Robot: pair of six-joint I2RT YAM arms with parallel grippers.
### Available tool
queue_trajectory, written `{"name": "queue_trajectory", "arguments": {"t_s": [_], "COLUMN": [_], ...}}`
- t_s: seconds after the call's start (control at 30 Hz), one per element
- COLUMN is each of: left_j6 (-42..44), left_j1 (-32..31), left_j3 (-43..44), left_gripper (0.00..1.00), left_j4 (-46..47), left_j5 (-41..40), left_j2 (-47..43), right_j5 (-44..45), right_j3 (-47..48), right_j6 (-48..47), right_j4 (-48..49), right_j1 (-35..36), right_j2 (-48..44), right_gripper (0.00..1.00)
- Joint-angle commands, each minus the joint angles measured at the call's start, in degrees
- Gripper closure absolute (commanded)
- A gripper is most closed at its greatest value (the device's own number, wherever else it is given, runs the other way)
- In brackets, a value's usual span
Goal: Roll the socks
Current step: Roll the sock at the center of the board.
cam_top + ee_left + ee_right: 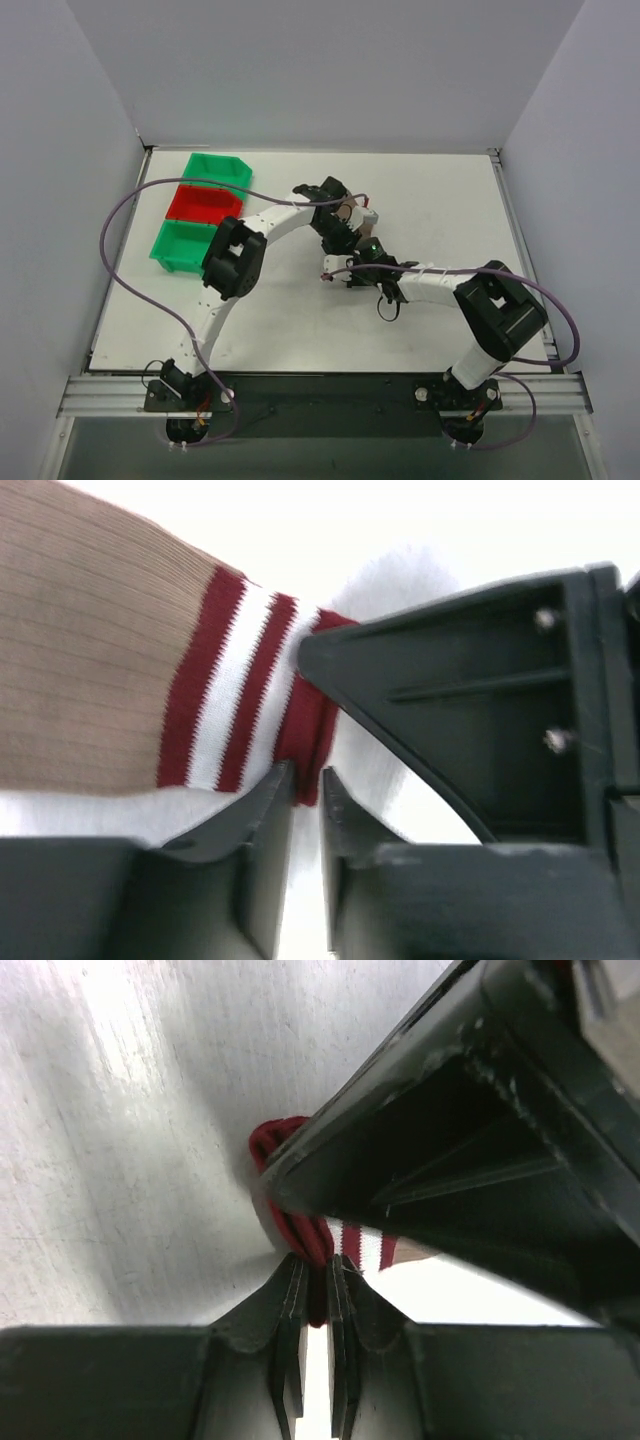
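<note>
Over on my left three small bins sit in a row along the table (430, 200) edge: the far green bin (216, 160), the red bin (203, 193) touching it, and the near green bin (172, 262) at the end. My left arm (235, 262) sweeps up past them and bends in toward the middle of the table, and there is my left gripper (338, 222), angled down. From its wrist I see the fingertips (272, 792) opening with a small gap between them, and the maroon edge of the sock (90, 660) lies in that gap. The sock runs off to the left of that view, ribbed tan knit first, then maroon and white stripes at the cuff where I am letting go of it. From above, only a scrap of tan peeks out around my left gripper, well right of the bins. Whether the rest of it rests on the table or hangs free I cannot tell. Just beside it, on the near side, my right gripper (342, 272) comes in pointing left, and its wrist view shows the fingers (290, 1295) squeezed narrow on the bunched maroon cuff, with the bare grey table beneath. The two grippers crowd each other, nearly touching, both at the same end of the sock. Further right, my right arm (495, 310) folds back toward its base.
</note>
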Motion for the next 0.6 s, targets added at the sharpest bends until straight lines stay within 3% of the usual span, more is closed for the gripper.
{"name": "queue_trajectory", "arguments": {"t_s": [0.0,0.13,0.17,0.27,0.3,0.57], "left_j6": [-0.7,-0.5,-0.7,-2.9,-3.9,-14.0], "left_j1": [0.5,0.6,0.6,2.1,2.9,13.6], "left_j3": [-4.7,-8.1,-8.9,-13.8,-15.7,-33.2], "left_gripper": [0.62,0.54,0.48,0.45,0.40,0.37], "left_j4": [2.3,4.3,4.9,9.5,13.1,33.5], "left_j5": [-1.5,-0.8,-0.9,-1.7,-1.7,0.1], "left_j2": [-6.3,-10.2,-10.9,-15.1,-16.4,-29.2], "right_j5": [-1.7,-1.7,-1.5,-1.9,-2.0,-4.1], "right_j3": [1.7,2.9,3.2,4.5,4.7,9.7], "right_j6": [2.8,3.1,3.3,3.8,3.9,5.3], "right_j4": [-11.1,-12.2,-12.8,-14.7,-15.3,-22.0], "right_j1": [0.1,0.1,0.0,-0.2,-0.2,-1.3], "right_j2": [2.3,3.4,3.8,4.2,4.3,6.1], "right_gripper": [1.00,1.00,1.00,1.00,1.00,1.00]}}
